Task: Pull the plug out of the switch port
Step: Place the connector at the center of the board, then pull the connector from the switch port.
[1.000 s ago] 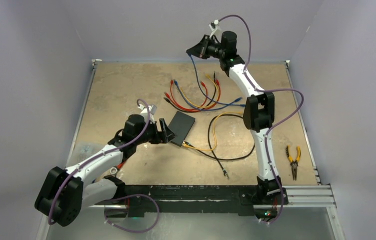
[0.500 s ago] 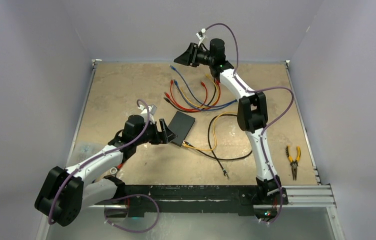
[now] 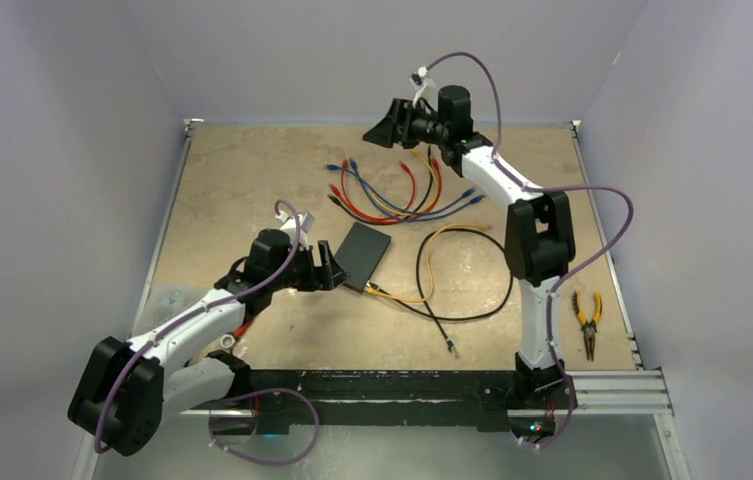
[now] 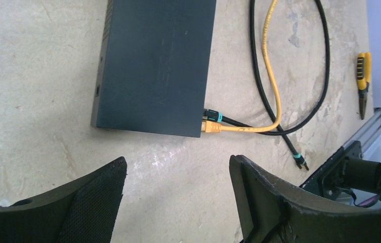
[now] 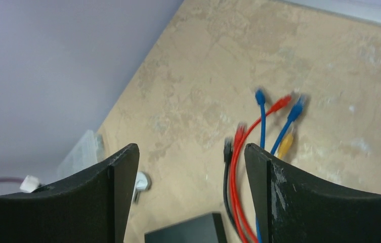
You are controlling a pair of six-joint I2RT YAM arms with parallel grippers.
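Now: L gripper [image 4: 176, 167] low over table [image 3: 252, 180], jaws wide apart, nothing btwn them, just short of switch [image 4: 158, 61]. Switch lies flat mid-table. Yellow plug [image 4: 209, 127] and black plug [image 4: 212, 116] both seated side by side at its near R corner. Farther back, loose cables [image 3: 392, 195] fanned out. R gripper [image 5: 191, 152] raised above them near far edge, jaws wide, empty.

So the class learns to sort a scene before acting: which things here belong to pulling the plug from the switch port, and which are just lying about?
Belongs to the job:
switch
yellow plug and black plug, both seated in its edge
left fingers, open, facing the switch

Just lying about:
loose coloured cables on the far side
yellow-handled pliers
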